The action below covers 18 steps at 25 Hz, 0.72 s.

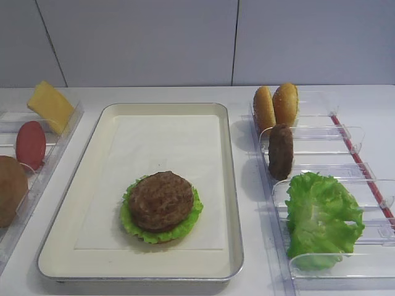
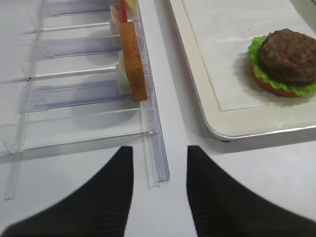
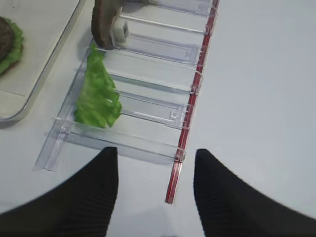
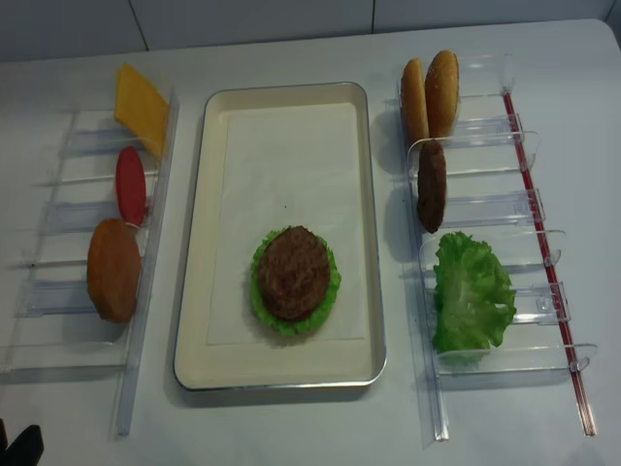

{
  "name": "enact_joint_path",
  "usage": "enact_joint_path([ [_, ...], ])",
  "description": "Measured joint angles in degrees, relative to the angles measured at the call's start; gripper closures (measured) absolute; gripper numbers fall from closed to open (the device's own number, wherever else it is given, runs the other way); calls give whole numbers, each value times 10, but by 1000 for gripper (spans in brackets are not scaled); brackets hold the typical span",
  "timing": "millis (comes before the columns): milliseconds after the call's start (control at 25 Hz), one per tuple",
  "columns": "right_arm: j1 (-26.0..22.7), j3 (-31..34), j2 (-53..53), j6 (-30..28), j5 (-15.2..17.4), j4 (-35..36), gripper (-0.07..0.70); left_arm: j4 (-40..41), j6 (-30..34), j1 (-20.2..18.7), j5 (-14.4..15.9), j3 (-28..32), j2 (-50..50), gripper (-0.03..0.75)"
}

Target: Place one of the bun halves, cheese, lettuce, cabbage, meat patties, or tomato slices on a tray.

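On the cream tray [image 1: 229, 185] a meat patty [image 1: 161, 200] lies on lettuce [image 1: 131, 225] over a bun half. The right rack holds two bun halves [image 1: 276, 106], an upright patty [image 1: 281, 151] and loose lettuce [image 1: 321, 219]. Cheese [image 1: 50, 106], a tomato slice [image 1: 30, 145] and a bun half [image 1: 9, 190] stand in the left rack. No cabbage is in view. My right gripper [image 3: 155, 150] hangs open and empty over the near end of the right rack. Over the left rack's near end my left gripper [image 2: 159, 150] is open, holding nothing.
Clear plastic racks [image 4: 485, 209] flank the tray on both sides; the right one has a red strip [image 3: 190, 113] along its outer edge. The tray's near corner [image 2: 217, 133] lies just right of the left gripper. A white wall runs behind the table.
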Motion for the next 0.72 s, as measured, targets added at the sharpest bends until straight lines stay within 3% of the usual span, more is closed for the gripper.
enact_joint_path([
  [240,-76,43,-111,-9,1,-7,236,0,0,0,0,0,0,454],
  [600,-254,88,-229,-129,8,58,236,0,0,0,0,0,0,454],
  [720,-292,116,-234,-134,8,72,236,0,0,0,0,0,0,454],
])
